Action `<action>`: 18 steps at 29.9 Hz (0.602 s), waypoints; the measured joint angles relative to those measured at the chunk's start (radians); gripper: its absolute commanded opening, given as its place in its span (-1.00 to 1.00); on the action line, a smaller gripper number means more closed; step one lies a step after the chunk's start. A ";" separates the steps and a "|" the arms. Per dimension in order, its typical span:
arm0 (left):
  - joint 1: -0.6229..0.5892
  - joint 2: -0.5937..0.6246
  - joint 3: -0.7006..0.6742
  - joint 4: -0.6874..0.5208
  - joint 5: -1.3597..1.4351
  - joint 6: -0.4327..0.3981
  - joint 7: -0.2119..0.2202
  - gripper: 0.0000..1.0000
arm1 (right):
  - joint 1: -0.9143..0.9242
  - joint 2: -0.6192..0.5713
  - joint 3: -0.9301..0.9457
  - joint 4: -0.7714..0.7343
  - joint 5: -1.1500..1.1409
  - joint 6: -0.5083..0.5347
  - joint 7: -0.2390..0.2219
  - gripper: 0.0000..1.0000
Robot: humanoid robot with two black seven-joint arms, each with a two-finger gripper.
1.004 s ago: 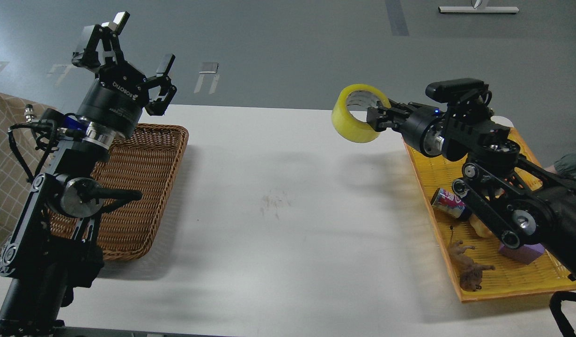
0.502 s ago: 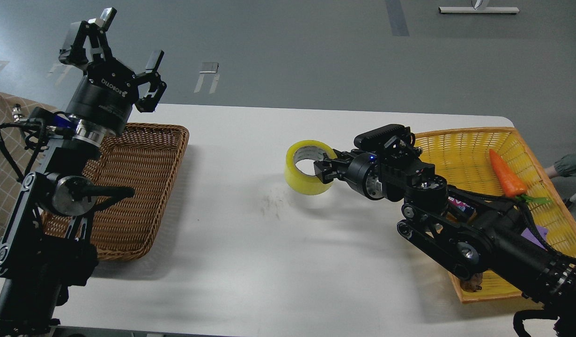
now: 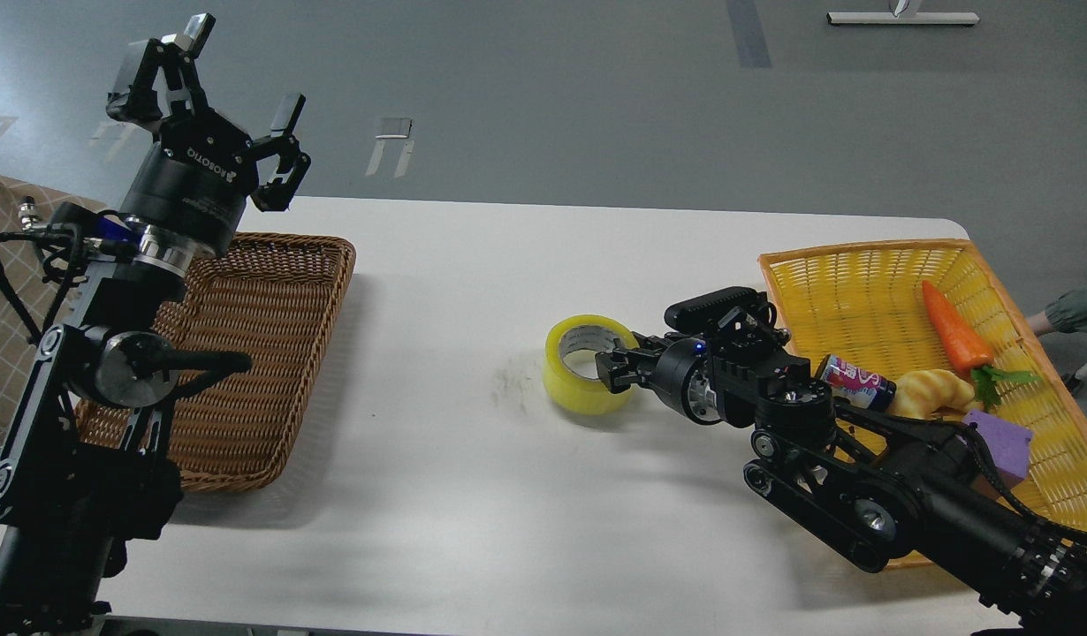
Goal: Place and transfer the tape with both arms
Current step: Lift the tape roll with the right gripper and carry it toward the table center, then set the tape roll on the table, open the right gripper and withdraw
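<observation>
The yellow tape roll [image 3: 572, 386] with its grey core sits low at the middle of the white table [image 3: 473, 503], tilted, at or just above the surface. My right gripper [image 3: 616, 367] comes in from the right and is shut on the roll's right wall, one finger inside the core. My left gripper [image 3: 230, 84] is open and empty, raised high at the far left above the brown wicker basket [image 3: 269, 336].
A yellow basket [image 3: 862, 283] at the right holds a toy carrot [image 3: 950, 331], a small can [image 3: 853, 382], a croissant toy [image 3: 928, 393] and a purple foam cube [image 3: 1003, 440]. My right arm lies across its front edge.
My right gripper has carried the tape from high just left of the yellow basket leftward and down to the table's middle. The left arm shifted slightly left and stays open.
</observation>
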 measured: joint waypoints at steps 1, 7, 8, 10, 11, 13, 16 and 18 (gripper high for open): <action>0.000 0.001 0.000 0.001 -0.001 0.000 0.000 0.97 | 0.000 0.005 0.001 -0.001 0.000 0.000 0.000 -0.37; 0.000 0.005 0.000 0.020 -0.015 0.000 -0.001 0.97 | -0.001 0.042 0.040 -0.001 0.006 -0.017 -0.001 0.05; 0.000 0.006 -0.001 0.024 -0.015 -0.001 -0.002 0.97 | -0.003 0.055 0.059 -0.001 0.007 -0.018 -0.001 0.15; 0.000 0.007 -0.001 0.031 -0.016 -0.001 -0.002 0.97 | -0.004 0.071 0.082 -0.003 0.007 -0.019 -0.001 0.17; 0.000 0.007 -0.001 0.034 -0.017 -0.001 -0.002 0.97 | -0.005 0.078 0.087 -0.005 0.008 -0.019 -0.001 0.24; 0.000 0.007 -0.001 0.039 -0.017 -0.001 -0.003 0.97 | -0.006 0.085 0.092 -0.008 0.009 -0.019 -0.001 0.46; 0.000 0.007 -0.001 0.048 -0.018 -0.001 -0.004 0.97 | -0.006 0.088 0.097 -0.007 0.010 -0.019 -0.001 0.70; 0.000 0.007 -0.001 0.054 -0.018 -0.001 -0.004 0.97 | -0.006 0.090 0.105 -0.005 0.010 -0.020 -0.001 0.90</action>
